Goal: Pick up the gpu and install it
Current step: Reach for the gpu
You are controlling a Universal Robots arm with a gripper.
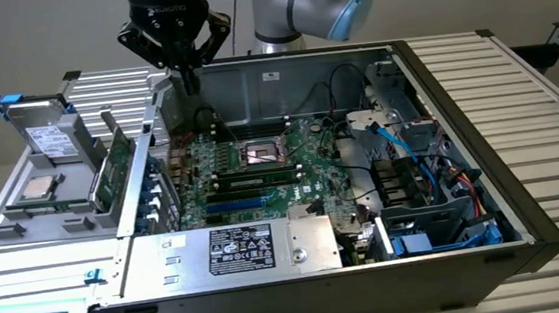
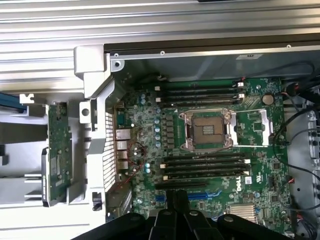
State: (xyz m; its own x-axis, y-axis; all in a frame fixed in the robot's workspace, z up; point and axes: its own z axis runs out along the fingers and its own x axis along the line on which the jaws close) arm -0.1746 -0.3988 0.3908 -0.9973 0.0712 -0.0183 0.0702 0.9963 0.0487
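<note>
The end effector (image 1: 188, 79), clenched on nothing, hangs above the open case (image 1: 273, 88), while the gpu (image 1: 109, 173) (a green card on edge) stands in what seems a grey rack (image 1: 30, 226) beside the case, well apart from it.

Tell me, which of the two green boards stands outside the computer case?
The gpu, the small card on edge in the grey rack beside the case; the large motherboard lies inside it.

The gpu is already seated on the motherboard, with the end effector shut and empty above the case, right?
No: in the exterior view the gpu stands on edge in the gray rack beside the case. The end effector is shut and empty above the case.
</note>
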